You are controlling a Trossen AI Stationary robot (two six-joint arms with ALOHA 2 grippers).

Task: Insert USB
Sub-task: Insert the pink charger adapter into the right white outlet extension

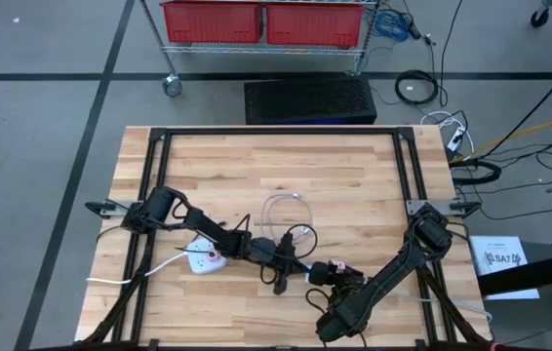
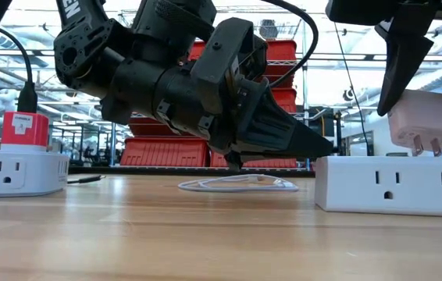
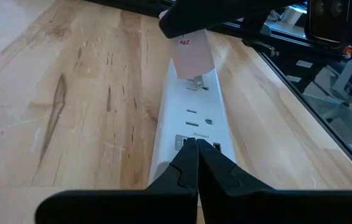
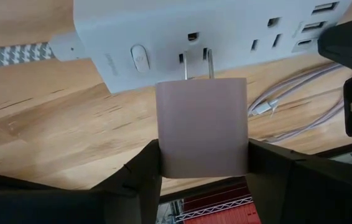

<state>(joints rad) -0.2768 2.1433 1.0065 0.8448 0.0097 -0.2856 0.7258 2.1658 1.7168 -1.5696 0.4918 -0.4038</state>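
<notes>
- Right wrist view: a pale pink, boxy plastic wall charger (image 4: 202,127) is clamped at its flat sides by the right gripper (image 4: 204,165), prongs just above the slots of a white plastic power strip (image 4: 213,28).
- Charger judged light, rigid and smooth; its side faces suit gripping.
- Left gripper (image 3: 198,158) is pressed closed and empty over the strip's USB end, leaving little room.
- A coiled translucent cable (image 1: 289,216) lies near.

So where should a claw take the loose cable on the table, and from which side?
Probably by the short rigid plug at its end, not the limp cable. It lies flat on the table, so come from above, closing across its narrow sides.
</notes>
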